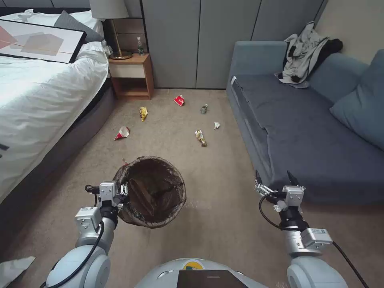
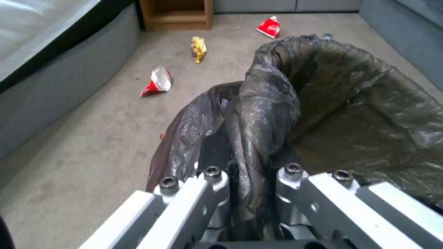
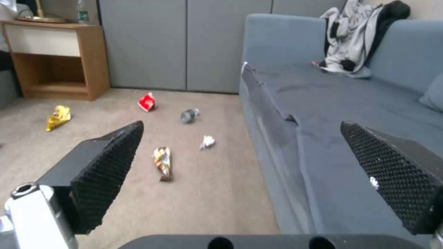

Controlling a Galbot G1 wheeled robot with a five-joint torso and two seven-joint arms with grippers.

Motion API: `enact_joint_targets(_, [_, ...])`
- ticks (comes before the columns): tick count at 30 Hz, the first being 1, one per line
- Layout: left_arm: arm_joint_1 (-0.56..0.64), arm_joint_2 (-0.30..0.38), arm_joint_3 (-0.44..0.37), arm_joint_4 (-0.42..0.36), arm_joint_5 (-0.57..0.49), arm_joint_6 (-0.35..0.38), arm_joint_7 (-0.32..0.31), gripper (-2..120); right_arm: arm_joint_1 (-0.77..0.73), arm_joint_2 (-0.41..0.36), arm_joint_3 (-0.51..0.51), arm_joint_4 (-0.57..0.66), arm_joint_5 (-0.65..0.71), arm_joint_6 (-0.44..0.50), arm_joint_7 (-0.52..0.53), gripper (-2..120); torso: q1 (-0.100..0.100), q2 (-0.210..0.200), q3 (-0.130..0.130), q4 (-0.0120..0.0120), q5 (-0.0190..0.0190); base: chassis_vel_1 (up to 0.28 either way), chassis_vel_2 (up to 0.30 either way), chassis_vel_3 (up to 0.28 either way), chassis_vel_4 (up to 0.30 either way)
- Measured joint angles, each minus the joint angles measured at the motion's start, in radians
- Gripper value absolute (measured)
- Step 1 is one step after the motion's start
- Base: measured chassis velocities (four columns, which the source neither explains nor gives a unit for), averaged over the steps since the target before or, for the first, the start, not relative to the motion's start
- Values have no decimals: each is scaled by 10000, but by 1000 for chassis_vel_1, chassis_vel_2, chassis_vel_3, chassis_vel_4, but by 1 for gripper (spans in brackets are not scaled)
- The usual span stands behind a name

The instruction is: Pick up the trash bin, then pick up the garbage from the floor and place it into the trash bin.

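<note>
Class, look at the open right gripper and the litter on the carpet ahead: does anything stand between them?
Nothing visible does. The right gripper hangs open beside the sofa, and bare carpet runs from it to the nearest wrapper. The trash bin, pinched at its rim by the left gripper, sits off to the side.

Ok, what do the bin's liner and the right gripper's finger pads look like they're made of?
The trash bin liner looks like thin glossy plastic film, dark brown, crinkled and slightly see-through. The right gripper has fingers faced with matte black pads, probably rubber, given the fine dimpled grid.
</note>
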Motion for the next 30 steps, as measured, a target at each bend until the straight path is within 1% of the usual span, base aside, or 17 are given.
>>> enact_joint_targets(1, [9,0,-8,-1,0,0,0,7,-2,-3,-10,6,-1,0,0,100,0,0,-2,-1,5,-204,206,198,-212])
enact_joint_targets(4, [11,1,-12,0,-3,-1,1,7,-5,-11,-29,24,-5,0,0,100,0,0,-1,-5,-3,-207,184,193,-209])
enact_joint_targets(6, [10,1,-12,0,-5,-1,1,7,-2,-17,-40,32,-8,0,-2,100,0,0,-1,-2,6,-184,185,184,-198])
enact_joint_targets(7, [6,0,-13,0,-6,-1,1,7,1,-19,-41,36,-10,-1,-3,100,0,0,-2,1,2,-152,184,206,-189])
enact_joint_targets(15, [-19,-2,-17,0,-18,-1,6,7,12,-9,-42,22,-13,-3,-4,100,0,0,-2,-5,1,-197,193,197,-191])
enact_joint_targets(16, [-20,-2,-19,-1,-20,-1,6,7,22,-8,-47,17,-13,-3,-5,100,0,0,-3,-2,6,-209,211,222,-200])
enact_joint_targets(17, [-28,-1,-26,0,-28,-1,6,7,29,-7,-56,16,-13,-4,-6,100,0,0,-2,1,3,-206,211,193,-186])
enact_joint_targets(19, [-33,1,-34,0,-33,0,5,7,34,-5,-61,13,-13,-5,-7,100,0,0,-2,0,0,-206,211,193,-186])
enact_joint_targets(22, [-65,8,-55,-1,-50,2,4,7,52,-1,-82,0,-15,-5,-4,100,0,0,-3,-1,4,-213,195,212,-209])
enact_joint_targets(24, [-91,9,-54,0,-62,5,9,7,61,6,-89,-9,-17,-5,0,100,0,0,-3,-5,0,-218,208,206,-212])
enact_joint_targets(26, [-100,6,-45,0,-64,6,9,7,67,11,-90,-25,-18,-6,1,100,0,0,-2,1,5,-222,221,210,-211])
enact_joint_targets(30, [-116,5,-38,0,-63,8,6,7,69,20,-81,-38,-21,-5,6,100,0,0,-2,-1,3,-206,230,208,-212])
